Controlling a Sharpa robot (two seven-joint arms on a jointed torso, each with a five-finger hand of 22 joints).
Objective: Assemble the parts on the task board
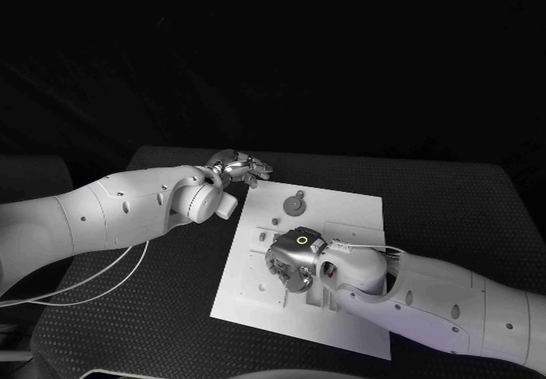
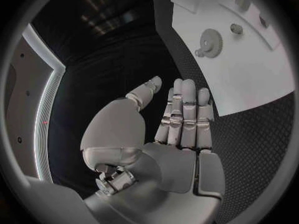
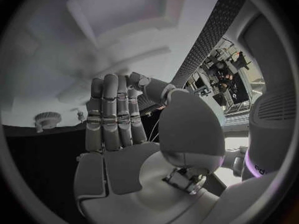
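White, flat and rectangular, the task board (image 1: 342,207) lies in the middle of the black table (image 1: 455,197), set slightly askew to the table's edges. The table's surface is dark and finely dotted, like a perforated mat. The board's face is matt, marked with small holes, slots and shallow recesses.

Gear part (image 1: 295,204): a small round grey piece with a toothed rim and a small lug on one side, lying flat near the board's far edge. The left wrist view shows it (image 2: 211,49) as a pale toothed disc with a centre hole, beside small round studs on the board.

Left hand (image 1: 240,170): silver metal, segmented fingers, on a smooth white arm. It sits over the table just off the board's far left corner. The fingers are straight and pressed side by side, thumb apart; nothing is held.

Right hand (image 1: 293,257): silver, with a lit green ring on its back, over the board's middle, palm down. The fingers (image 3: 112,112) are curled and close together, thumb tip meeting them; something small seems to be held.

Thin white cables (image 1: 108,280) trail on the table's left side.
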